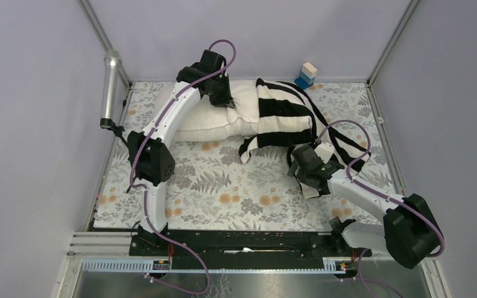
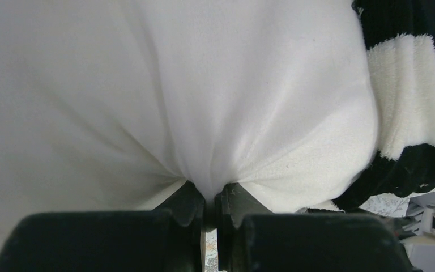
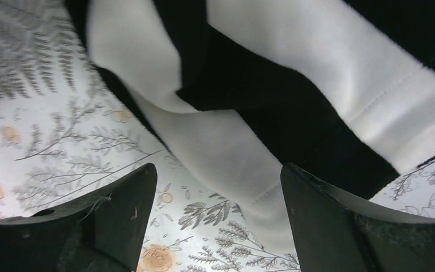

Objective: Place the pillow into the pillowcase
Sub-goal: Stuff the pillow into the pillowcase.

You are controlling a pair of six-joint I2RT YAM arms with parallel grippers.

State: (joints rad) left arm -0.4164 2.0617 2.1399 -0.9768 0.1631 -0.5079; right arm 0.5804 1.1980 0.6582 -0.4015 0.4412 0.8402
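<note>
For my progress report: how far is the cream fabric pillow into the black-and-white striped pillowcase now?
Done: one end of the plump cream fabric pillow appears to sit inside the limp black-and-white striped pillowcase. In hand: the left gripper pinches the pillow's fabric; the right gripper is open at the case's loose edge. Left: most of the pillow is uncovered.

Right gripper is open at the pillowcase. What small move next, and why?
Probably ease the right gripper forward and close on the pillowcase edge: its open jaws straddle loose striped fabric, while the left gripper pinches the pillow, only partly covered.
</note>
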